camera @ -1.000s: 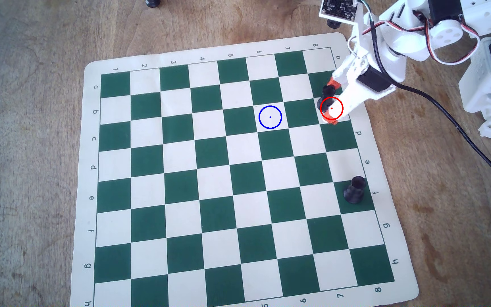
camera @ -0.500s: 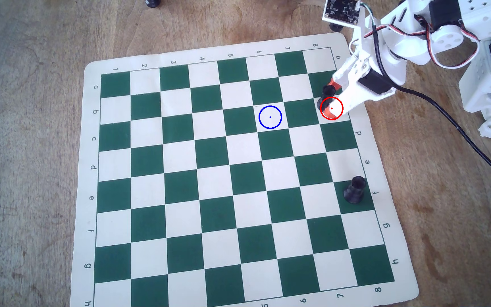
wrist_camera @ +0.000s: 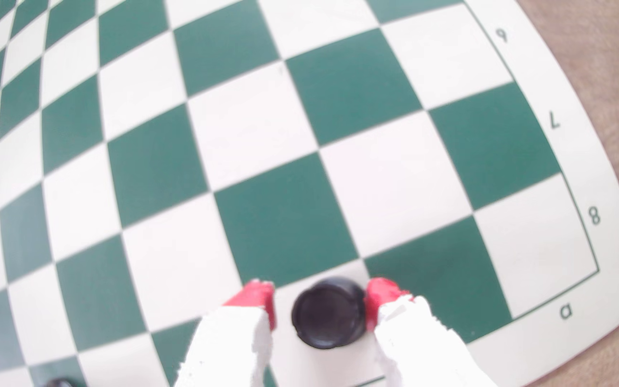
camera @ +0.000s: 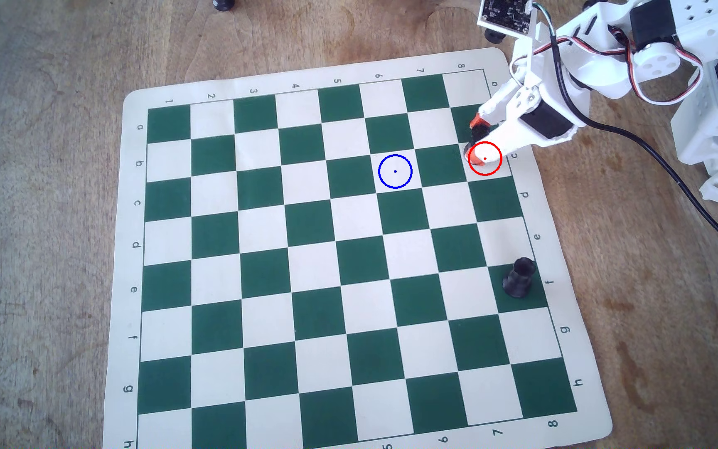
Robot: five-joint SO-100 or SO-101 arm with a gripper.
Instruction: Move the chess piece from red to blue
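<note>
Landmark: green-and-white vinyl chessboard mat (camera: 262, 259) lying flat on the brown wooden table (camera: 46, 172).

White 3D-printed arm reaches over the mat's upper right corner in the overhead view. Its gripper (camera: 476, 142), white with red-orange tipped fingers (wrist_camera: 257, 297), is down at the mat's right edge column.

Small black chess piece with round glossy base (wrist_camera: 328, 316) sits between the 2 fingers. Wrist view: the right finger touches the piece's side; a narrow gap shows beside the left one. Fingers spread around the piece, not clamped on it. Whether the piece rests on the mat or is slightly raised, cannot tell.

Overhead view: the piece (camera: 476, 134) shows only as a dark patch between the finger tips, at the upper left rim of the thin red circle (camera: 499, 166), mostly hidden by the gripper.

Thin blue circle (camera: 381, 164) lies on a white square 2 columns left of the red one, nothing on it.

Larger black rook with notched top (camera: 519, 278) stands on a green square at the mat's right edge, well below the gripper.
</note>
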